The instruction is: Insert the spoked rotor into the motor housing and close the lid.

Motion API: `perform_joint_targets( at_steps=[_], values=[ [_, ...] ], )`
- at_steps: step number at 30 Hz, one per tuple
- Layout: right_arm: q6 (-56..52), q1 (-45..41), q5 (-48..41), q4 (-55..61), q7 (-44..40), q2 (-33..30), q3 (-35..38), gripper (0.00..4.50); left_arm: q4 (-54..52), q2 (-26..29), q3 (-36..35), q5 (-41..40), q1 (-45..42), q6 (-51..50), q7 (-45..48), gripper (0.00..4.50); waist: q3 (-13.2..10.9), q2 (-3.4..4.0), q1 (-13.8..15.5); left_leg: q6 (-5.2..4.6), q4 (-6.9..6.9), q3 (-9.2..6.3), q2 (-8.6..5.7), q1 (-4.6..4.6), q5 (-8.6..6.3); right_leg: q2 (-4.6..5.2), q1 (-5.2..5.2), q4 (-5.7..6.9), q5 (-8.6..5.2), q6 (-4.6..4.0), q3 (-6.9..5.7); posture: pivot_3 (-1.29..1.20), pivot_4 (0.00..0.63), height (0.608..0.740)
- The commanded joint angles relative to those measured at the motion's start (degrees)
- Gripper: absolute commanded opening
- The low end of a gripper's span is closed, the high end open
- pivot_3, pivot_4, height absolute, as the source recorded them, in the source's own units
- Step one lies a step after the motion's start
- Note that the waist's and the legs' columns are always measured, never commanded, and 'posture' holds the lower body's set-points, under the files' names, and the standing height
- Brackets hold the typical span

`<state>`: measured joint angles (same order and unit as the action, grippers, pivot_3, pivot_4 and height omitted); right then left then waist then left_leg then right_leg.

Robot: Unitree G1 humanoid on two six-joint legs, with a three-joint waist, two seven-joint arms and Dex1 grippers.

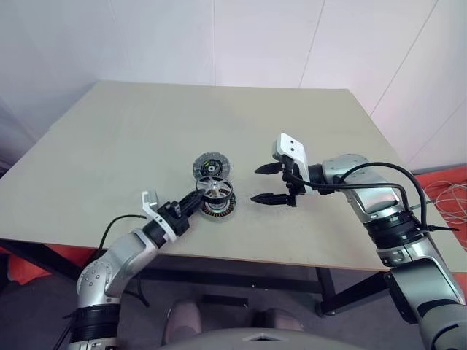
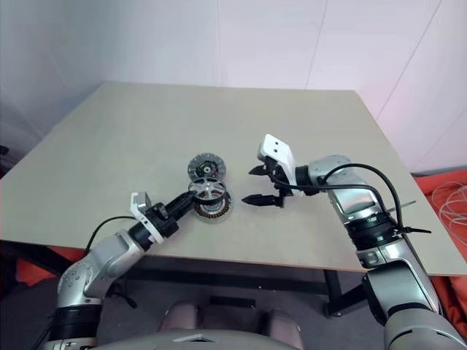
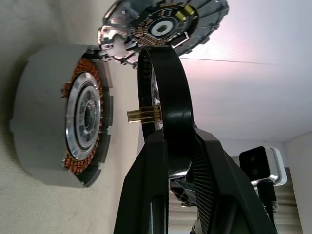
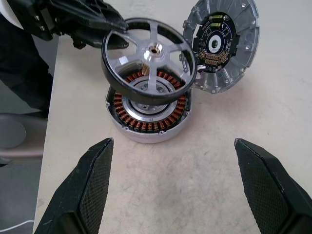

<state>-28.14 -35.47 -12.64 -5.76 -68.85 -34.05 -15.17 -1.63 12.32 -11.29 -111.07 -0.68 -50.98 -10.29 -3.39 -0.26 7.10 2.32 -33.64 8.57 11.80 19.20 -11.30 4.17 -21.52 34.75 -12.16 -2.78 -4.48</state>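
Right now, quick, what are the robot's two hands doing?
Left gripper: shut on the spoked rotor, holding it just above the motor housing.
Right gripper: open, holding nothing, beside the housing.

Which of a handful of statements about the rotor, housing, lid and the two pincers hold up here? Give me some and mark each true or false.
1. The left pincer grips the spoked rotor by its black rim. True.
2. The spoked rotor is fully seated inside the motor housing. False: it is held above the housing, not yet in.
3. The right pincer is open and holds nothing. True.
4. The lid covers the motor housing. False: it lies on the table beside the housing, whose copper windings are exposed.
5. The right pincer clamps the lid. False: it hovers apart from all three parts.
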Motion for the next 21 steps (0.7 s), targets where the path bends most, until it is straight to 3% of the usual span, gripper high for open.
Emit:
perform_joint_targets(
  at_steps=[1,21],
  values=[
    [0.54,-0.93,-1.02,1.87,0.09,0.12,1.47,4.5,-0.03,0.2,0.21,0.54,-1.2,-0.15,1.24,0.36,0.0,0.0,0.0,0.0,0.0,0.0,0.0,0.0,0.0,0.0,0.0,0.0,0.0,0.0,0.0,0.0,0.0,0.74],
    [0.64,-0.85,-1.17,1.99,0.49,0.16,1.63,4.5,2.78,0.18,0.05,4.55,-2.62,-1.32,2.23,0.36,0.0,0.0,0.0,0.0,0.0,0.0,0.0,0.0,0.0,0.0,0.02,0.01,0.0,0.0,0.0,0.0,0.0,0.74]
  ],
)
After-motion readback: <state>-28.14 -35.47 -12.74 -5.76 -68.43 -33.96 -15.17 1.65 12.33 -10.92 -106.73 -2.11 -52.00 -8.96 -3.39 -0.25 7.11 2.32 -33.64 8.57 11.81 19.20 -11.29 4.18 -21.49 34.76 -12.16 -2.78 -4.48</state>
